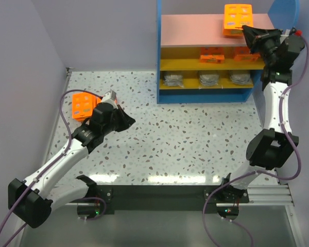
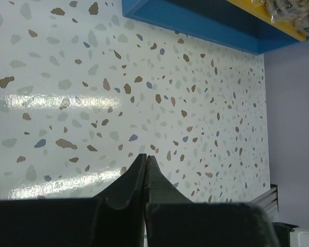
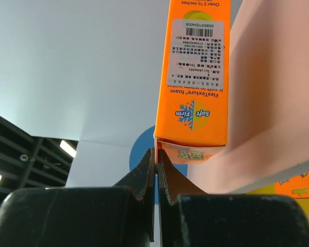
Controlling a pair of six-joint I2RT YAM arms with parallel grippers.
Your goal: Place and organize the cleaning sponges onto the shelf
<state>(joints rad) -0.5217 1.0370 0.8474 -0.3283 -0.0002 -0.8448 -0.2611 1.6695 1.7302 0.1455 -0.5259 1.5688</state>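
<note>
An orange sponge pack [image 1: 237,19] lies on the shelf's [image 1: 159,62] pink top board [image 1: 190,30]. My right gripper [image 1: 244,31] is shut on that pack's near edge; in the right wrist view the pack [image 3: 195,72] rests on the pink board [image 3: 268,92] with its thin edge between my gripper's [image 3: 156,152] tips. Two orange packs [image 1: 212,54] [image 1: 245,53] lie on the upper yellow board. Three wrapped grey pads [image 1: 210,78] lie on the lower one. Another orange pack [image 1: 84,105] lies on the table at the left. My left gripper [image 1: 130,121] is shut and empty, just right of it.
The speckled table [image 1: 195,134] runs from the arm bases to the shelf. A lavender-grey wall borders its left side. In the left wrist view my gripper [image 2: 146,157] hovers over the table, with the blue shelf base [image 2: 195,20] and wrapped pads [image 2: 288,10] beyond.
</note>
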